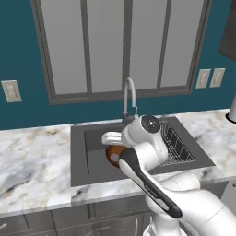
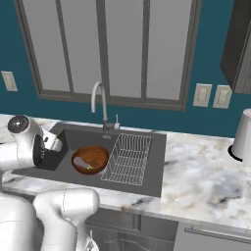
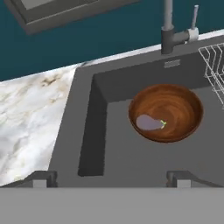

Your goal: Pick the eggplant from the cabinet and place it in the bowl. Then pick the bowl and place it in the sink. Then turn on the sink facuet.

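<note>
Bowl set in the sink, hand held empty above it.

The marble tabletop (image 2: 206, 171) is seen around the sink (image 2: 73, 138); the sink facuet (image 2: 99, 100) rises at its 12 o'clock rim. The bowl (image 3: 175, 105) rests on the basin floor, with the eggplant (image 3: 149, 123) at its 8 o'clock side. The hand (image 3: 109, 177) is spread wide, holding nothing.
</note>
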